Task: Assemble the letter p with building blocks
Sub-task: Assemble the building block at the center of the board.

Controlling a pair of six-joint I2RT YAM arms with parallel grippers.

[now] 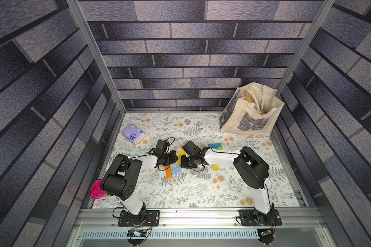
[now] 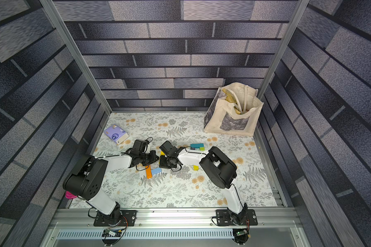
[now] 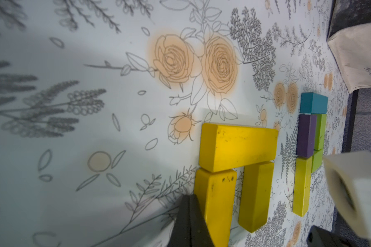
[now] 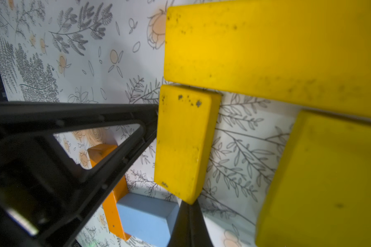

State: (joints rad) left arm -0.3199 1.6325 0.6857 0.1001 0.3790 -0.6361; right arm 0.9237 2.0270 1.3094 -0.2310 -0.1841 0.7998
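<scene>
Both pressed together and empty, the left gripper point(image 3: 190, 216) and right gripper point(image 4: 189, 226) flank the three yellow rectangular wooden blocks point(image 1: 181, 154) at the middle of the floral table point(image 1: 201, 192); the left tip seemingly touches the short yellow leg block point(image 3: 214, 205), so over-pushing could skew it from the long yellow top block point(image 3: 238, 146).

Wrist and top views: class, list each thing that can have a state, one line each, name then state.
three yellow blocks, flat, set as an arch
left hand, shut, tip at one arch leg's side
right hand, shut, empty
orange block, flat, touching light blue block
teal block, purple block, lime blocks, flat, packed together
tote bag, upright, mouth open
tissue packet, lying flat
</scene>
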